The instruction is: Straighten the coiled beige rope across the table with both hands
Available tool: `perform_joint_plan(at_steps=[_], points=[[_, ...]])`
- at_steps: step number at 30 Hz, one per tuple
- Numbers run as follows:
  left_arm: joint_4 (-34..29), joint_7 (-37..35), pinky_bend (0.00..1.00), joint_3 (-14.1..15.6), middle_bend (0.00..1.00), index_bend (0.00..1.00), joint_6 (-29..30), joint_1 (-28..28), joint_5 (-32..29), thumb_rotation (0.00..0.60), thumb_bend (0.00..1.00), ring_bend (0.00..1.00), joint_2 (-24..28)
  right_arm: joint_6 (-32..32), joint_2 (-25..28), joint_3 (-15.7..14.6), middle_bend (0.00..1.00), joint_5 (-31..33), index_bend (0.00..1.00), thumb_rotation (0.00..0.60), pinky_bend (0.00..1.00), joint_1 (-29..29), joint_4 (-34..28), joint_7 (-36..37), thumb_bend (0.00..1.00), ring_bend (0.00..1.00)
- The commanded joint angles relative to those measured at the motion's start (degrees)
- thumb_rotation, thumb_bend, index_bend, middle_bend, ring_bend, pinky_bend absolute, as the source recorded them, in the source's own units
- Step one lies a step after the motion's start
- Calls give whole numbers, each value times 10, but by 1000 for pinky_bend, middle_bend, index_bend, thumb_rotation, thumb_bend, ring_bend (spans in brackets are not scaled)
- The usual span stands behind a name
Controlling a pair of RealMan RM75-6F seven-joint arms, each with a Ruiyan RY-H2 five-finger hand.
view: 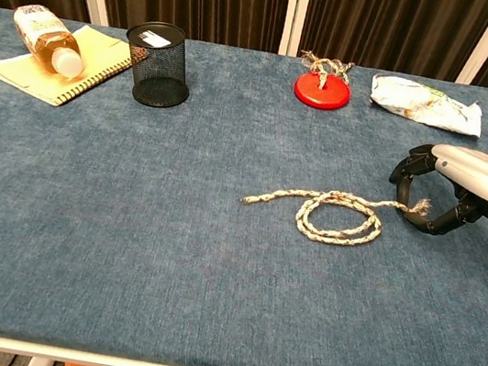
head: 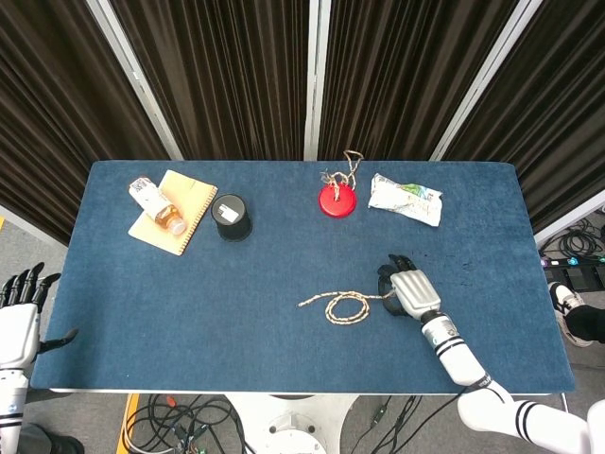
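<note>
My right hand (view: 451,193) arched over the beige rope (view: 330,212) frayed end, grip unclear from here, left hand (head: 19,317) released, off-table

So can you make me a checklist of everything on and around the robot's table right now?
Surface: blue table, felt-like top.
Job's things: beige rope, still looped in a coil near the middle, one loose end trailing left, the frayed end toward the right hand.
Clutter: bottle lying on a notebook; black mesh cup; red disc with a bit of cord on it; crumpled wrapper.
Hands: right hand curled around the rope's frayed end, grip unclear; left hand off the table's left edge, fingers spread, holding nothing.
Cables: tangle on the floor under the table.
Surroundings: dark curtains behind.
</note>
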Motion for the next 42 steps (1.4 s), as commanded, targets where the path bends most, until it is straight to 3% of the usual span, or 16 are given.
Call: perform_joint_plan(at_steps=[1,5,13,22,32,36,42], points=[[1,-1,0,0,0,172,0,0,0,600,59,0,0,2,0,0,256,2,563,600,70,0,-1,-2,356,39],[3,-3,0,-2,0,172,0,-1,1,600,58,0,-2,9,3,1,270,3,589,600,76,-1,-7,-7,375,46],[-5,-18,0,-14,0,184,-37,-49,42,600,56,0,11,49,16,10,334,3,705,600,90,-9,-37,-30,529,103],[-30,-125,0,-61,64,333,-191,-190,57,600,126,0,-10,80,57,24,361,19,743,600,92,-15,-114,-74,566,121],[-30,-106,0,-91,89,433,-371,-340,-9,600,186,0,-99,100,81,23,361,24,743,600,94,-25,-149,-81,566,121],[-1,-65,0,-99,93,448,-407,-388,-49,600,197,0,-150,112,92,20,361,24,743,600,94,-34,-158,-80,566,121],[37,24,0,-97,93,449,-413,-432,-115,600,202,0,-224,122,105,17,361,26,743,600,95,-43,-166,-81,566,121]])
